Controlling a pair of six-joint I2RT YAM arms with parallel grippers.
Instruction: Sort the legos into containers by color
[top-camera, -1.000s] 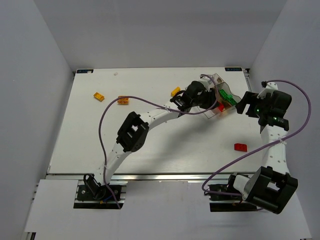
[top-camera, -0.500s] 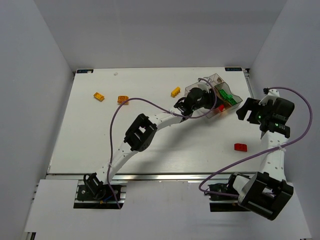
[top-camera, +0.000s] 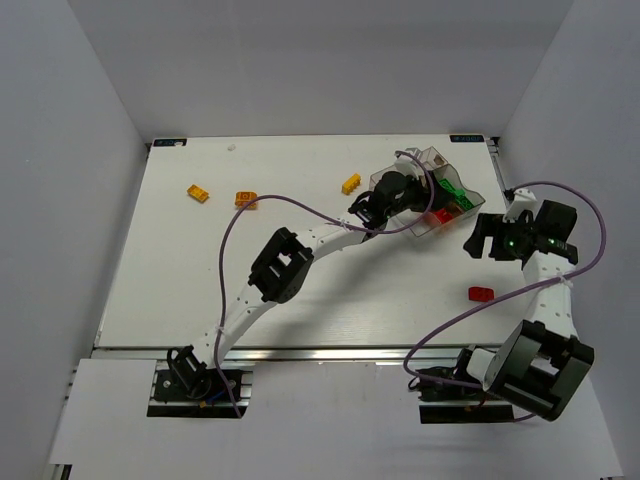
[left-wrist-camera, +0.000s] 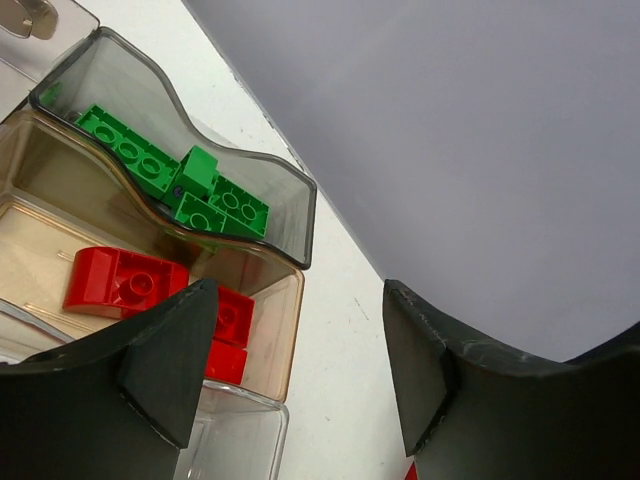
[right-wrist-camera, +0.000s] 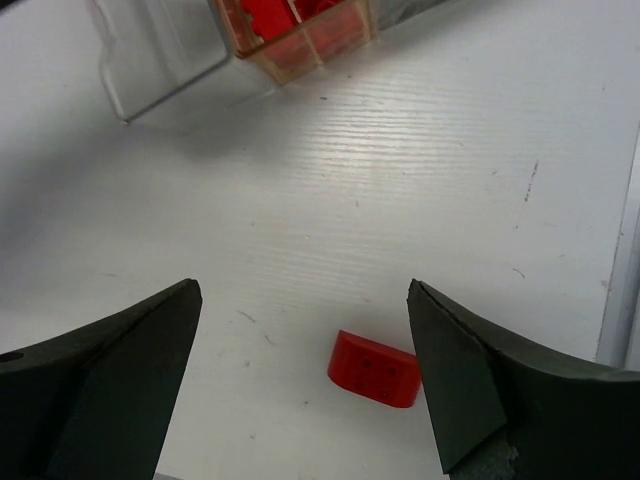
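The clear box (top-camera: 441, 186) stands at the back right of the table, with green bricks (left-wrist-camera: 178, 183) in its wavy-edged end compartment and red bricks (left-wrist-camera: 125, 280) in the one beside it. My left gripper (top-camera: 398, 190) hovers over the box, open and empty; in the left wrist view (left-wrist-camera: 300, 370) its jaws stand wide apart. My right gripper (top-camera: 476, 237) is open and empty, just right of the box. A loose red brick (top-camera: 481, 293) lies on the table below it, and in the right wrist view (right-wrist-camera: 373, 368) it sits between the open fingers (right-wrist-camera: 110, 370). The box's red compartment (right-wrist-camera: 300, 25) is at the top of that view.
A yellow brick (top-camera: 351, 184) lies left of the box. Another yellow brick (top-camera: 198, 192) and an orange brick (top-camera: 246, 199) lie at the back left. White walls close in the table on three sides. Purple cables trail from both arms.
My right gripper has drawn back from the box toward the near side, to above the loose red brick. My left gripper has shifted slightly right over the box.
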